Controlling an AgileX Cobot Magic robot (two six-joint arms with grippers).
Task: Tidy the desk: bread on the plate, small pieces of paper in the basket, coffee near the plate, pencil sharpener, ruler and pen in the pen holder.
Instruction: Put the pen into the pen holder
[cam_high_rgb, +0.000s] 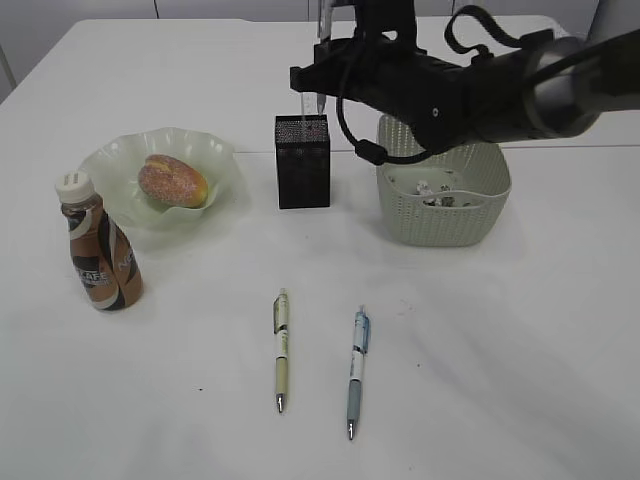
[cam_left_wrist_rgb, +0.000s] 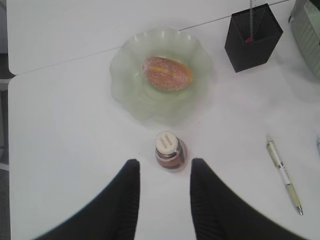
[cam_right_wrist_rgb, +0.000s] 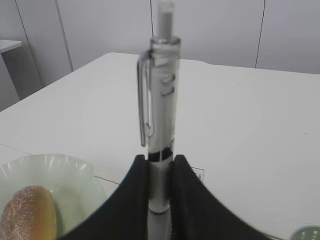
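Note:
My right gripper (cam_right_wrist_rgb: 160, 159) is shut on a clear pen (cam_right_wrist_rgb: 162, 100), held upright just above the black mesh pen holder (cam_high_rgb: 302, 165). A clear ruler (cam_high_rgb: 301, 106) stands out of that holder. The pencil sharpener is hidden. Two more pens (cam_high_rgb: 281, 350) (cam_high_rgb: 355, 372) lie on the desk (cam_high_rgb: 480, 340) near the front. The bread (cam_high_rgb: 172, 181) rests in the ruffled green plate (cam_high_rgb: 110, 165), and the coffee (cam_high_rgb: 100, 250) stands upright just left of it. My left gripper (cam_left_wrist_rgb: 165, 161) hangs open high above the desk, well away from the coffee (cam_left_wrist_rgb: 170, 152). Small pieces of paper (cam_high_rgb: 437, 193) lie in the basket (cam_high_rgb: 440, 222).
The right arm (cam_high_rgb: 500, 90) stretches in from the right over the basket's rear rim. A thin seam (cam_high_rgb: 560, 148) crosses the white tabletop behind the objects.

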